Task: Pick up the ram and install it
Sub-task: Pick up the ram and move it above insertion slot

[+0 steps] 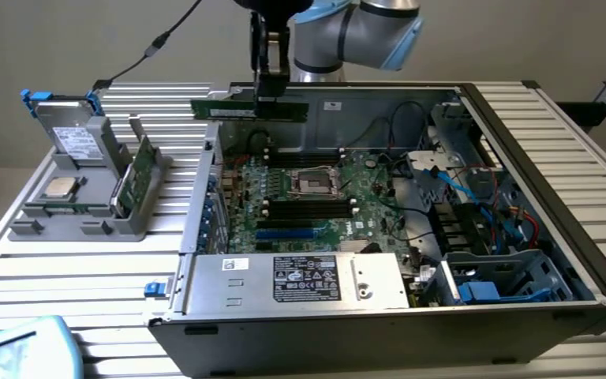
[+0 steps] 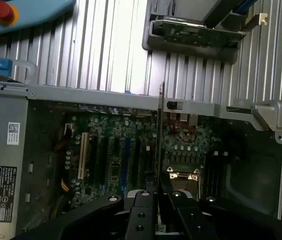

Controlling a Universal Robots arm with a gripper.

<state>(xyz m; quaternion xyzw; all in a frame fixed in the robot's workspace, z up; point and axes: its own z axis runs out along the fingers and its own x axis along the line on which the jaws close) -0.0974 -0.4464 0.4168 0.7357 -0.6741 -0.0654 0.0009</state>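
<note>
The ram point(image 1: 242, 109) is a slim dark green stick held level in the air above the far wall of the open computer case point(image 1: 555, 237). My gripper point(image 1: 271, 99) hangs from the arm at the top of the exterior view and is shut on the stick's upper edge. In the wrist view the ram point(image 2: 160, 130) shows edge-on as a thin line running out from my gripper point(image 2: 158, 197), over the motherboard point(image 2: 116, 165). The black memory slots point(image 1: 301, 159) lie on the motherboard point(image 1: 356, 221) below the stick, beside the processor socket point(image 1: 316, 183).
A grey holder point(image 1: 98, 229) on the slatted table at the exterior view's left carries a silver processor chip point(image 1: 59, 188), a wider green card point(image 1: 135, 175) and a drive point(image 1: 72, 138). The power supply point(image 1: 303, 280) fills the case's near side. Cables point(image 1: 482, 197) crowd its right.
</note>
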